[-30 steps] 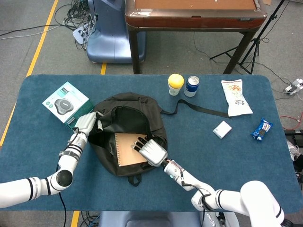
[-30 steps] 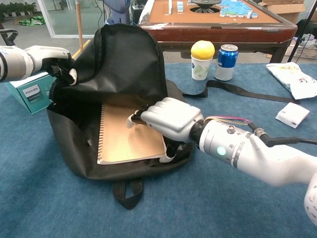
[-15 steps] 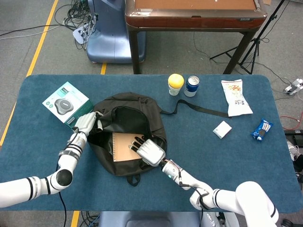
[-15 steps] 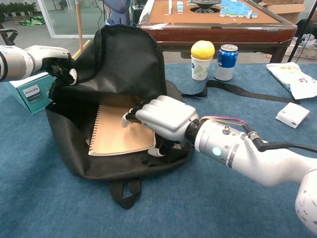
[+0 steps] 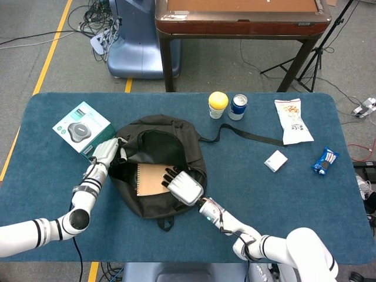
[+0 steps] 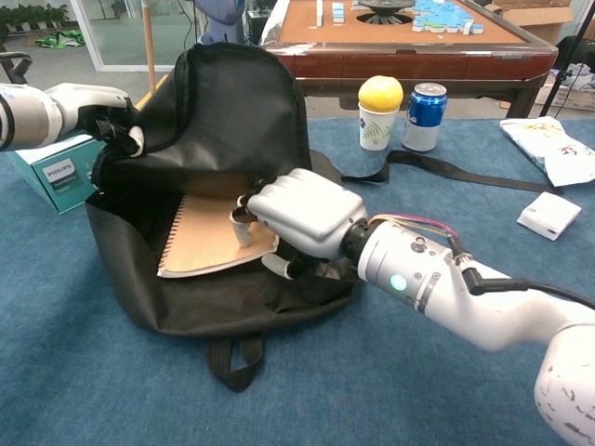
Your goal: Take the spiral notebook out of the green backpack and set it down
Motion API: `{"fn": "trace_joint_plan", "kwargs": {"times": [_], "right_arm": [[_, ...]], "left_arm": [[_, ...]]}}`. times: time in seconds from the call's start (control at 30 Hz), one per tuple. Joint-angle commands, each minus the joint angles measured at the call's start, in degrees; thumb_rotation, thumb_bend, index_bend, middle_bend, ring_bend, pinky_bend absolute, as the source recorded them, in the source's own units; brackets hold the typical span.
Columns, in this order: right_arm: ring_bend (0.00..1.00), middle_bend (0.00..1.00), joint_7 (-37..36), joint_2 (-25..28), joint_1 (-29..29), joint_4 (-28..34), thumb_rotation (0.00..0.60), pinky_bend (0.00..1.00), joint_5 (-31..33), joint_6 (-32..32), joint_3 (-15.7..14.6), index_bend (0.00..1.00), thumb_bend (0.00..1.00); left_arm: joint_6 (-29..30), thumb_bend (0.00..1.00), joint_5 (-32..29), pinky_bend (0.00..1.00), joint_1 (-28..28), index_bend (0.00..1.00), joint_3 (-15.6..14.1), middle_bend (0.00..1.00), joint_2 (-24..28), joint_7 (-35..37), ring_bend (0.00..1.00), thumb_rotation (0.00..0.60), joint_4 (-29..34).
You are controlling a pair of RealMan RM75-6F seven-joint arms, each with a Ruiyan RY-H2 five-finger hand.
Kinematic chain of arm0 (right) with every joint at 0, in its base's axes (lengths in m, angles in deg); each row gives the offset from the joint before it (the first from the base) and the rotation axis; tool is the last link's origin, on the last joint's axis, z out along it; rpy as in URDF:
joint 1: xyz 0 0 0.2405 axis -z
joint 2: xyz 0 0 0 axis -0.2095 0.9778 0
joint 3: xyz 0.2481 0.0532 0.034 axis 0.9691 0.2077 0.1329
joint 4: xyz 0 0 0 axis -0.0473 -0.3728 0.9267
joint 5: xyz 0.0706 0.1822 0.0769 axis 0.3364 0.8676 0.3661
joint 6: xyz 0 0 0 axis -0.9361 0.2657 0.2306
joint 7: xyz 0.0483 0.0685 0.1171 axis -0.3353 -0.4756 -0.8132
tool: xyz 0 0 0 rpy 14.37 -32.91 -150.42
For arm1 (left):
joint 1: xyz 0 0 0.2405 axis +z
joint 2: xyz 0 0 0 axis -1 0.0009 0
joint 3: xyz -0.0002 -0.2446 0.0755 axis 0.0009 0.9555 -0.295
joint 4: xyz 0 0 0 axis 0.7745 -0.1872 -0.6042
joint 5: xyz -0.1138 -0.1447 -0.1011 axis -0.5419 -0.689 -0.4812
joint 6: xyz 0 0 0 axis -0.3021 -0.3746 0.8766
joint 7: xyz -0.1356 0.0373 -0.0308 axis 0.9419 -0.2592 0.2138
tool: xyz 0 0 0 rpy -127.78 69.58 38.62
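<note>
1. While the dark green fabric backpack [image 5: 158, 170] lies open on the blue felt tabletop [image 5: 264, 205], the left hand [image 5: 106, 151] grips its opening edge and holds the flap up.
2. Right hand [image 6: 302, 216] is inside the opening, fingers [image 6: 244, 223] on top of the tan-covered spiral notebook [image 6: 209, 243], thumb under its right edge; it holds the notebook.
3. Notebook sits inside the backpack, mostly within the opening, spiral binding on its left side, tilted.
4. Teal cardboard product box [image 5: 83, 127] sits just beside the left hand, on the tabletop's left side.
5. Paper cup with a yellow round top [image 5: 218, 104] and blue drink can [image 5: 238, 106] stand side by side behind the backpack; black strap [image 5: 244, 135] runs right from the bag.
6. White snack bag [image 5: 292, 120], small white box [image 5: 275, 160] and blue wrapped packet [image 5: 324, 161] lie well apart on the right.
</note>
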Motion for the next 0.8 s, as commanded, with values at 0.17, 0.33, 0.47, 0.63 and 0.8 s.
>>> {"fn": "trace_joint_plan", "kwargs": {"times": [0.17,0.33,0.47,0.63,0.8], "right_arm": [[0.19,0.35,1.44,-1.43,0.33,-1.18,0.6,0.3,1.05,-0.85,1.38,0.59,0.47],[0.26,0.41,1.98,-2.18,0.46,-2.07,0.6,0.3,1.29,-2.01,2.11,0.68,0.49],[0.36,0.5,1.47,-2.28,0.65,-2.52,0.6,0.34,0.79,-3.44,2.16,0.76,0.5],[0.47,0.59,0.63,-0.67,1.18,-0.18,0.6,0.45,-0.5,-5.81,1.81,0.82,0.51],[0.53,0.63,1.61,3.35,2.55,5.66,0.6,0.5,-2.26,-8.43,0.65,0.85,0.51]], "left_arm": [[-0.23,0.78,0.01,0.13,-0.03,0.79,0.15,0.3,-0.25,0.54,0.29,0.6,-0.62],[-0.11,0.78,-0.04,0.13,-0.03,0.79,0.38,0.3,-0.26,0.88,0.29,0.6,-0.94],[0.18,0.78,-0.09,0.13,0.14,0.79,0.69,0.3,-0.11,1.33,0.29,0.6,-1.1],[-0.1,0.78,-0.41,0.13,0.39,0.79,1.29,0.3,0.25,2.23,0.29,0.6,-1.3],[-0.25,0.78,-0.12,0.13,0.72,0.79,1.61,0.3,0.82,2.95,0.3,0.6,-0.78]]}}
